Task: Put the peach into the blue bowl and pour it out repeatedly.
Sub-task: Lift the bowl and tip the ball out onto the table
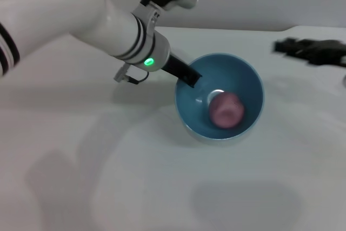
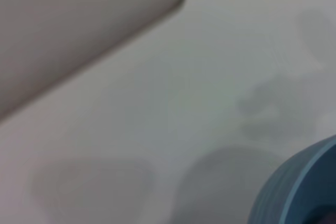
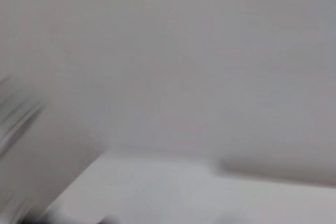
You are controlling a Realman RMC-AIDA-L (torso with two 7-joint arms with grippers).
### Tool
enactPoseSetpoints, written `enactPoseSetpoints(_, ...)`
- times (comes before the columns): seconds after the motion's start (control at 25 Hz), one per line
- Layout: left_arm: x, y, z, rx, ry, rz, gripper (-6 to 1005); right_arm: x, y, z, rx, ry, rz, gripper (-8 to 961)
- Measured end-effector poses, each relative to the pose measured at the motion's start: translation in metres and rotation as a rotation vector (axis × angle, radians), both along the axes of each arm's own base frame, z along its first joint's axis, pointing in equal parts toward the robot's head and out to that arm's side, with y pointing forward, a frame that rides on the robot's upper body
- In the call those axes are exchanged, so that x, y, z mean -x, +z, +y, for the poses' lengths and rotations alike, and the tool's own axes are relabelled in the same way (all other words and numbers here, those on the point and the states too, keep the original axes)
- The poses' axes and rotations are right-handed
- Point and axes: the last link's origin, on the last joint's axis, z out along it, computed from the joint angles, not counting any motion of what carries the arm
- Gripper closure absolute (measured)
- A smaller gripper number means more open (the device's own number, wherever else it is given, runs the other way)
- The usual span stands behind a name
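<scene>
The blue bowl [image 1: 246, 77] is in the middle of the white table in the head view, tipped so its inside faces me. The pink peach [image 1: 226, 110] lies inside it, low against the near wall. My left gripper [image 1: 190, 79] reaches in from the upper left and is shut on the bowl's left rim, with a dark finger over the edge. A piece of the bowl's outer wall [image 2: 296, 192] shows in the left wrist view. My right gripper [image 1: 311, 51] hangs blurred at the far right, away from the bowl. The right wrist view shows neither bowl nor peach.
The white table [image 1: 162, 187] spreads around the bowl, with its far edge [image 1: 259, 30] against a grey wall. The left arm's white forearm [image 1: 81, 20] crosses the upper left.
</scene>
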Motion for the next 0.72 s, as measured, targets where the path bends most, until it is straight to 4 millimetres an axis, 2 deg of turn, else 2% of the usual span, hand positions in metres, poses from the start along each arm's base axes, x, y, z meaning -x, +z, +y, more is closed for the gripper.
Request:
enactPoseSetpoints(0.16, 0.003, -0.015, -0.002, -0.085, -0.141, 0.016, 1000, -0.050, 0.018, -0.008, -0.145, -0.216, 0.074, 478)
enactPoseSetpoints(0.2, 0.006, -0.022, -0.004, -0.140, -0.225, 0.021, 1000, -0.060, 0.019, -0.012, -0.164, -0.255, 0.083, 477)
enactPoseSetpoints(0.32, 0.009, -0.027, -0.006, -0.200, -0.314, 0.025, 1000, -0.083, 0.020, -0.025, -0.203, -0.332, 0.103, 473)
enactPoseSetpoints(0.48, 0.014, -0.036, -0.014, -0.304, -0.536, 0.037, 1001, -0.099, 0.017, -0.037, -0.227, -0.381, 0.121, 468)
enactPoseSetpoints(0.56, 0.017, -0.040, -0.017, -0.326, -0.599, 0.042, 1001, -0.102, 0.015, -0.040, -0.225, -0.387, 0.123, 465)
enactPoseSetpoints(0.72, 0.023, -0.046, -0.028, -0.379, -0.842, 0.088, 1001, -0.103, 0.015, -0.040, -0.224, -0.391, 0.125, 460)
